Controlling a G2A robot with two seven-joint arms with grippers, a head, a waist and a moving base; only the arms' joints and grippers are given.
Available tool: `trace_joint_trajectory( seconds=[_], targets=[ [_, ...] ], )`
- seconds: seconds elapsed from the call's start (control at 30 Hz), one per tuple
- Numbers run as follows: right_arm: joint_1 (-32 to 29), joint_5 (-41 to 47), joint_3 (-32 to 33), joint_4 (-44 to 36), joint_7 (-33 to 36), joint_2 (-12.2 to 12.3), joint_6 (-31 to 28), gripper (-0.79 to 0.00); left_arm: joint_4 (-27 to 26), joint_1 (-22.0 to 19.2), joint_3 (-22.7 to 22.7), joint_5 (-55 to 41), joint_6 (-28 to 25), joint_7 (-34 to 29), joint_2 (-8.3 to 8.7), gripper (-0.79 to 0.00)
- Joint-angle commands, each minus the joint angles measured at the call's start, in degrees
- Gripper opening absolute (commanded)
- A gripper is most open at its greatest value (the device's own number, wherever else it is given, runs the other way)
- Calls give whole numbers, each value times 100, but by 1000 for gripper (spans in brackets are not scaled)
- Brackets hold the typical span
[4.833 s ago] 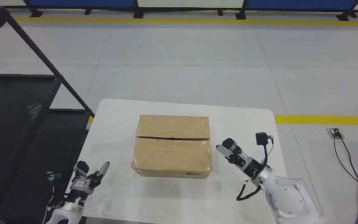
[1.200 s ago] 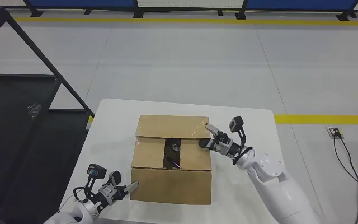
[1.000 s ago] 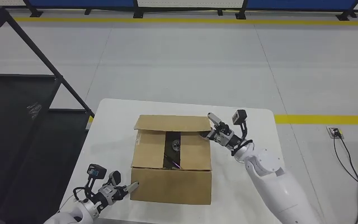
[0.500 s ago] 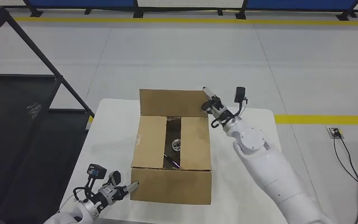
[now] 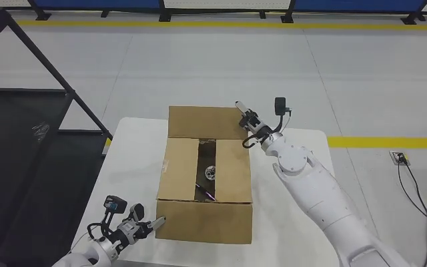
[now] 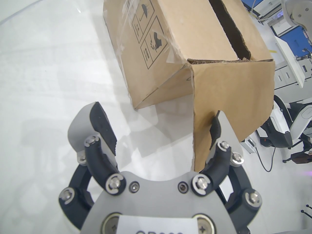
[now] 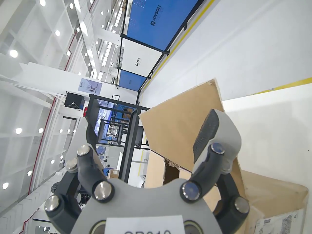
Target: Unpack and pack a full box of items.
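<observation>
Cardboard box [image 5: 230, 175] sits mid-table, far flap [image 5: 203, 122] upright and near flap [image 5: 203, 221] hanging down, as the right gripper [image 5: 245, 115], fingers spread, hovers just beyond the closed inner flaps, while the left gripper [image 5: 143, 225], also spread, touches the near flap's edge.

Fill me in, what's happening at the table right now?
The robot is opening a cardboard box on the white table. The right gripper, open, is up against the far flap, which stands raised. The left gripper, open, straddles the edge of the near flap, which hangs down over the box's front. The two inner flaps lie across the top with a dark gap between them, and a few items show through it. Unpacking has not begun.
</observation>
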Motion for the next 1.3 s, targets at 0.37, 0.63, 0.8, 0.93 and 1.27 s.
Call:
trace_joint_trajectory(
  seconds=[0.37,0.63,0.8,0.93,1.27],
  targets=[
    [139,-118,74,187,7,-75,143,0,0,0,0,0,0,0,0,0],
    [634,9,-92,1286,490,-349,500,0,-35,89,33,57,142,219,11,0],
    [810,89,-139,1798,849,-492,378,0,-54,108,50,77,171,264,24,0],
    [880,116,-126,2070,1172,-552,188,0,-80,98,89,87,201,302,31,0],
    [909,55,-18,2388,1557,-590,-27,0,-88,78,101,55,203,360,58,0]
  ],
)
